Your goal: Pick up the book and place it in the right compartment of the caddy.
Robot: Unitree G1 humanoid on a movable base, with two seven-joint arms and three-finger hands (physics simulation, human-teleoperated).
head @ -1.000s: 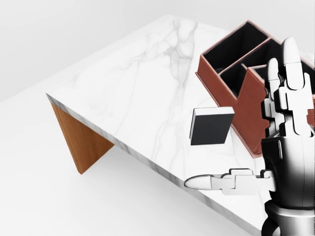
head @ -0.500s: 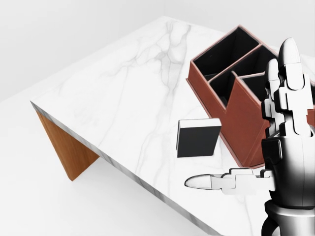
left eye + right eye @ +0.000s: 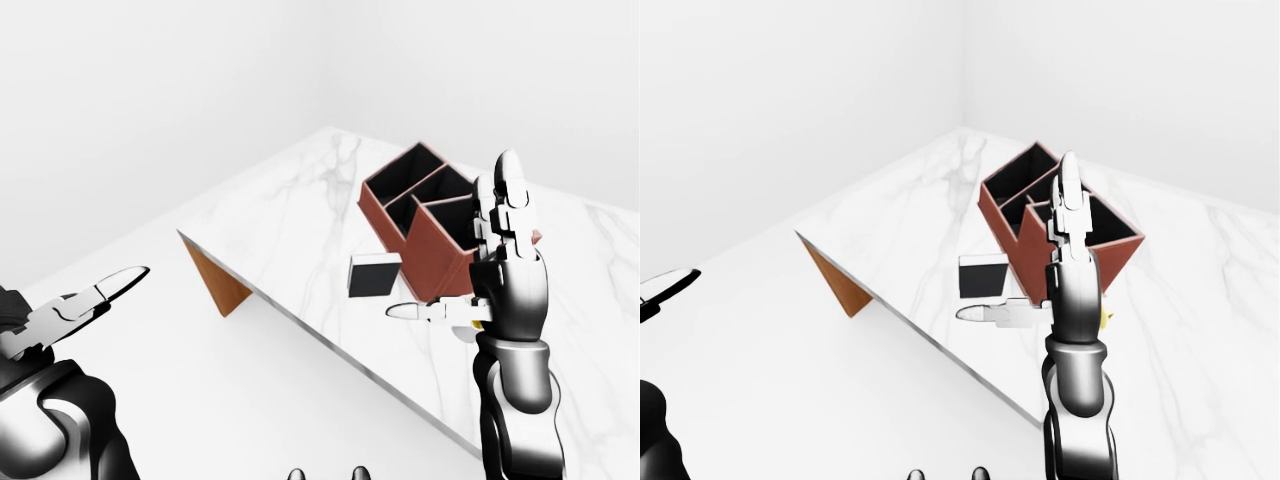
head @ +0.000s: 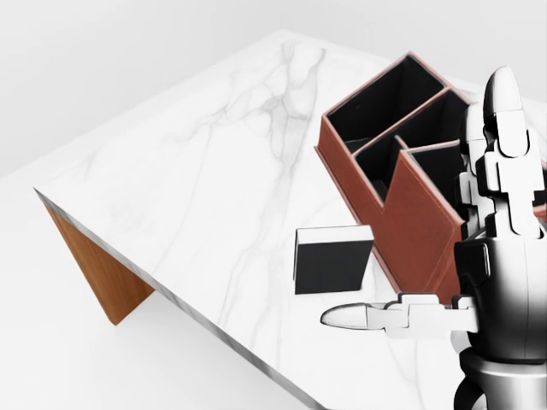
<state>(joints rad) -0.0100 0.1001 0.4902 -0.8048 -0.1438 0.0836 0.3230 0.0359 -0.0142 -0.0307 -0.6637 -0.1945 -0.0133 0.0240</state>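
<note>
A small black book (image 4: 332,260) with white page edges rests on the marble table (image 4: 214,162), close to the lower left wall of the brown caddy (image 4: 419,213). The caddy's black-lined compartments (image 3: 420,180) are open at the top. My right hand (image 4: 420,201) is raised at the right of the head view, open, with its fingers (image 4: 502,111) pointing up and its thumb (image 4: 350,317) stretched left just below the book. It holds nothing and hides the caddy's right part. My left hand (image 3: 85,300) hovers open at the lower left of the left-eye view, off the table.
The table's edge (image 4: 171,295) runs diagonally across the head view, with a wooden leg (image 4: 98,273) under its left corner. White floor and walls surround it. A small yellow thing (image 3: 1105,317) peeks out behind my right wrist.
The whole head view has shifted: the camera moved, so the table, book and caddy slid left and down and look slightly larger. My right hand keeps the same open pose.
</note>
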